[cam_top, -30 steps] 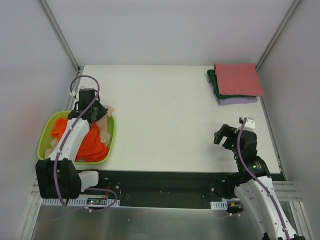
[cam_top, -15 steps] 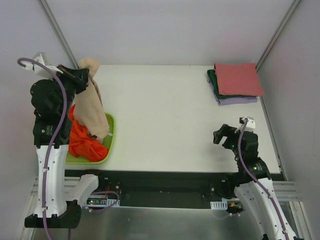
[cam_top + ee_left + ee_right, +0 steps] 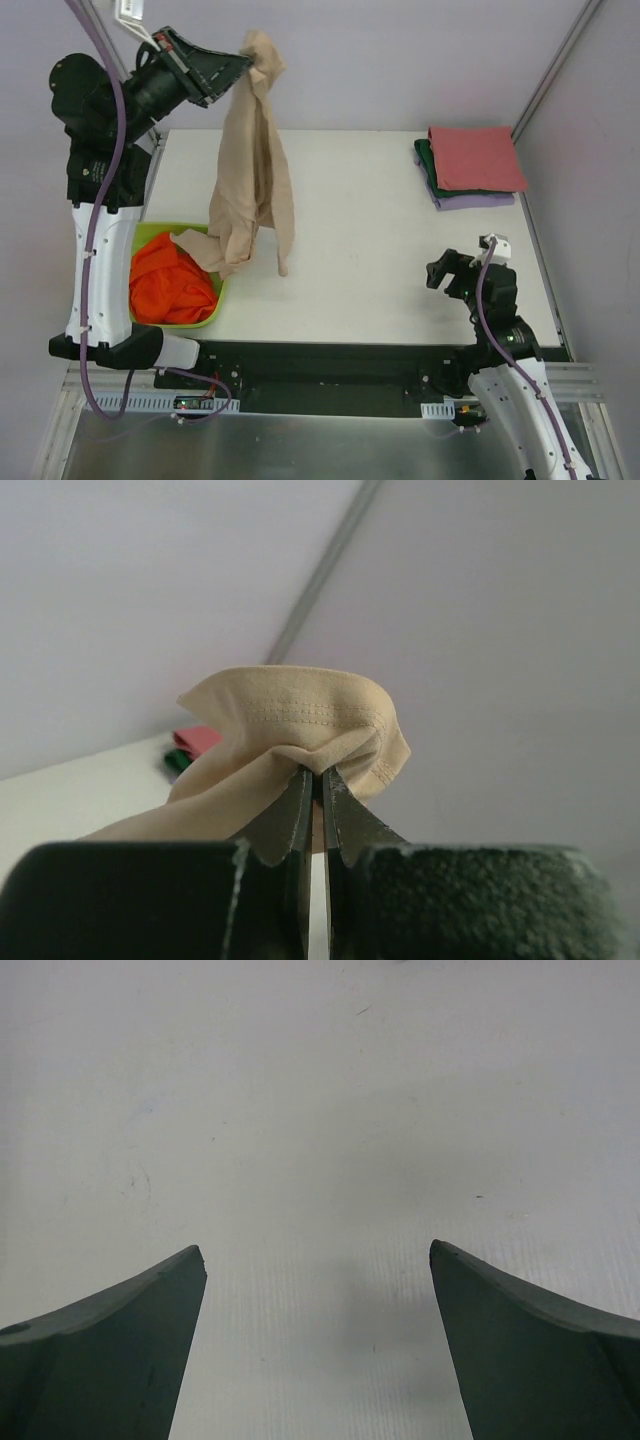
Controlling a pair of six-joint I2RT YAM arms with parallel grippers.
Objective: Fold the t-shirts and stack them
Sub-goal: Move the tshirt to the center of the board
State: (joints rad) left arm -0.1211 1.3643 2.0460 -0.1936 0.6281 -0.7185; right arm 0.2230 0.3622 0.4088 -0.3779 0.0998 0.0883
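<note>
My left gripper (image 3: pixel 245 62) is raised high and shut on the beige t-shirt (image 3: pixel 250 180), which hangs down over the table's left part with its lower end at the basin's edge. The left wrist view shows the beige t-shirt (image 3: pixel 300 730) bunched and pinched between the shut fingers (image 3: pixel 345 820). The orange t-shirt (image 3: pixel 170 285) lies crumpled in the lime-green basin (image 3: pixel 180 322). A folded stack sits at the far right corner: pinkish-red t-shirt (image 3: pixel 475 157) on top, dark green (image 3: pixel 425 160) and lavender (image 3: pixel 470 202) beneath. My right gripper (image 3: pixel 440 272) is open and empty low over the bare table (image 3: pixel 320 1110).
The basin sits at the table's near left corner. Grey walls and slanted metal frame posts (image 3: pixel 118 65) enclose the table on three sides. The black base rail (image 3: pixel 320 365) runs along the near edge.
My left gripper has lifted the beige t-shirt up out of the basin and carried it higher and to the right, so it hangs free. The right arm has not moved.
</note>
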